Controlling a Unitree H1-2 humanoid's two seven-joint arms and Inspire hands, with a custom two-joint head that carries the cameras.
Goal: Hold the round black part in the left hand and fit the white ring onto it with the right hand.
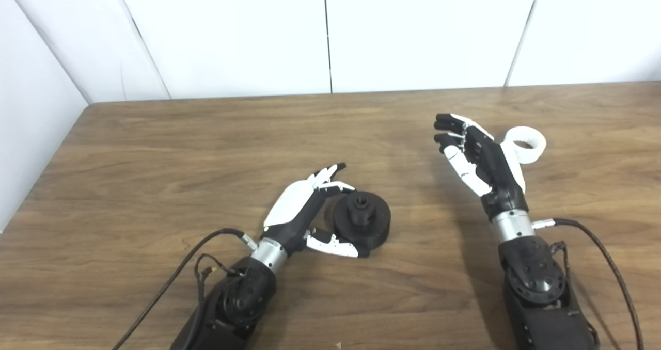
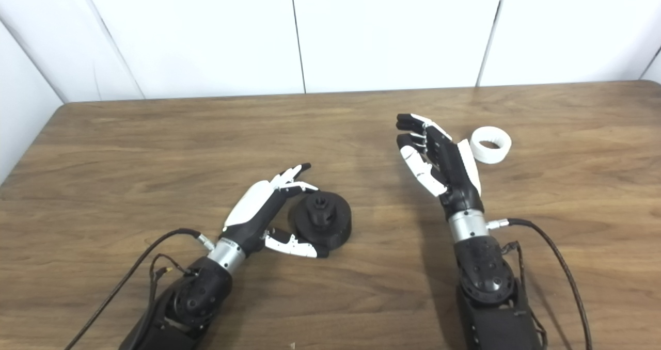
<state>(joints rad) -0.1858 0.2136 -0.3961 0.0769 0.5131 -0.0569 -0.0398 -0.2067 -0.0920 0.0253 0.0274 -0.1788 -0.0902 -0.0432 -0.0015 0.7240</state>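
Left hand (image 1: 304, 210) spread, cupping round black plastic part (image 1: 361, 220) on wooden table (image 1: 155, 185), apparently ready to grasp. Right hand (image 2: 439, 164) empty, unclenched, raised just beside white plastic ring (image 2: 490, 144), likely approaching for pickup.

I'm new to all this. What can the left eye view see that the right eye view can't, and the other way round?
Only the left eye view shows more of the white side wall at the table's left edge; there the white ring looks partly hidden behind the right hand.

Only the right eye view shows the table's far right corner, and the ring's left edge, almost touching the hand.

Both show the left hand open around the round black part, which rests on the table, and the right hand open, holding nothing.
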